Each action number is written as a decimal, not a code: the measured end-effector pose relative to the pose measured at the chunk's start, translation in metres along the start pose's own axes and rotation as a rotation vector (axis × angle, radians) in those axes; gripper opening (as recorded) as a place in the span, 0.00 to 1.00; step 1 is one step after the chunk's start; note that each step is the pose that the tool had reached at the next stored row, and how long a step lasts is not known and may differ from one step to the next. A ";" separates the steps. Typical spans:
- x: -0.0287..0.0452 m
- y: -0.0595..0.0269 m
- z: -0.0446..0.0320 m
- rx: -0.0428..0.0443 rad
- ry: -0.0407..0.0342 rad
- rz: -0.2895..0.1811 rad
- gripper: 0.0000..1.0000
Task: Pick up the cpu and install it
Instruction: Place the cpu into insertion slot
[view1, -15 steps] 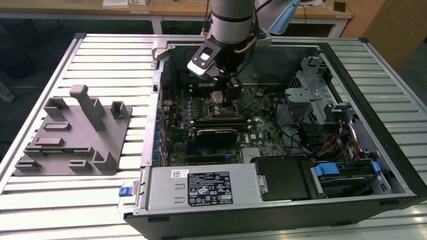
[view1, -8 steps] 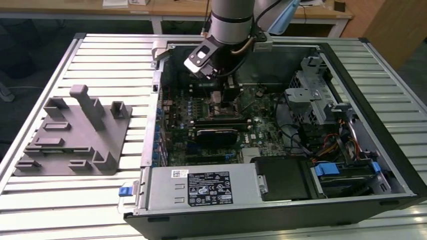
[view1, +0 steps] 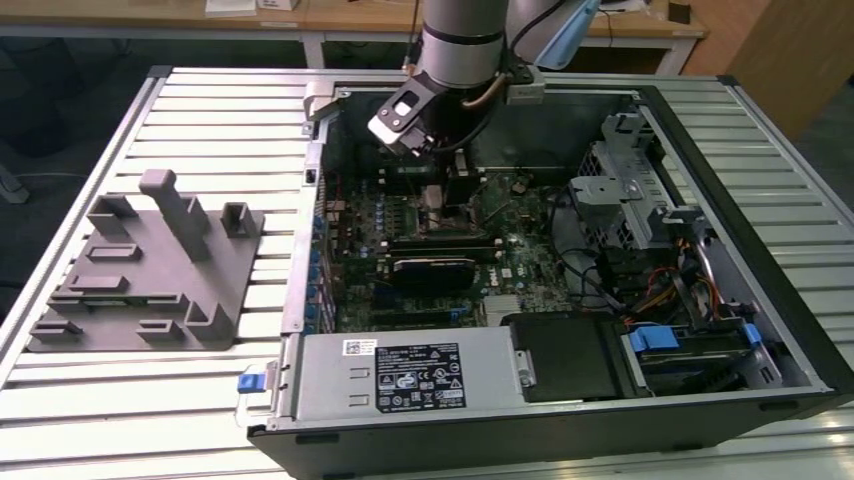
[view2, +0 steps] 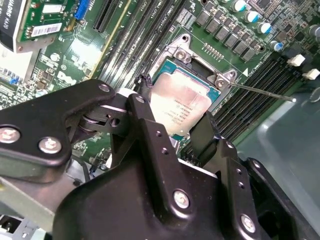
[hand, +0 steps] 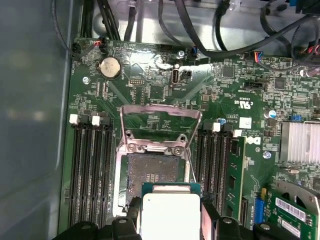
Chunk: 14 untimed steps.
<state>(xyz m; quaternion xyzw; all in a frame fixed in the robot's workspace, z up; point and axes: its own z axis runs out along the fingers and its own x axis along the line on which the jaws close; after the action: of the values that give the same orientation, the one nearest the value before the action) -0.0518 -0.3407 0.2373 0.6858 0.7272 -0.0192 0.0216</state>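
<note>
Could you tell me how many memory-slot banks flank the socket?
2: one bank and the other bank, on opposite sides of the open socket; the hand holding the cpu may hide more.

Soft, even room light brightens the slatted table (view1: 147, 400) in the exterior view but leaves the inside of the computer case (view1: 534, 445) shadowed, while in the first wrist view the chip (view2: 182, 107) (hand: 170, 215) glares washed-out white against the evenly lit green board (hand: 150, 85).

Silver-grey arm (view1: 463, 55), matte black jaws with silver screws
</note>
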 end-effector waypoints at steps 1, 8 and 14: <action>0.0003 0.0005 0.0006 0.0001 -0.0002 0.000 0.55; 0.0014 0.0033 0.0033 0.0002 -0.0004 -0.002 0.55; 0.0016 0.0034 0.0047 -0.0113 0.0040 -0.002 0.55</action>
<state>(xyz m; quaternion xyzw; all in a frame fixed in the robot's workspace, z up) -0.0485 -0.3392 0.2325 0.6852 0.7279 -0.0137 0.0240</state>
